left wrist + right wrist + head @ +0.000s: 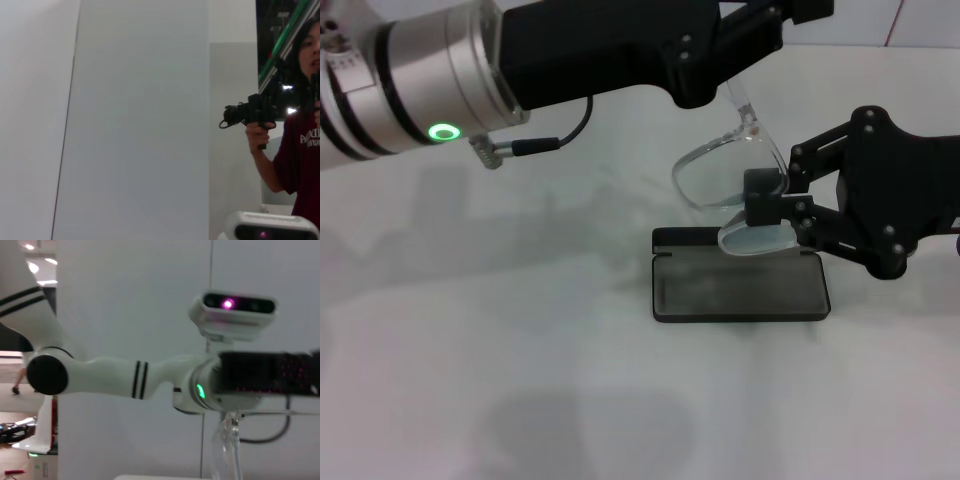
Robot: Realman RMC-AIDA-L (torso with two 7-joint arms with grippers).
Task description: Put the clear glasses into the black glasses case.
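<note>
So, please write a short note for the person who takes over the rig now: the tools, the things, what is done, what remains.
Left tool: holds one arm of the clear glasses from the side.
Right tool: shut on the glasses' frame, high above the case.
Black glasses case: open on the white table, lining up.
Done: glasses lifted, over the case.
Left: lower them in, release.

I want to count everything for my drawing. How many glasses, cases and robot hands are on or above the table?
Clear glasses: 1
Black glasses case, open: 1
Robot hands: 2, the left hand and the right hand, both holding the glasses above the case
Total: 4
</note>
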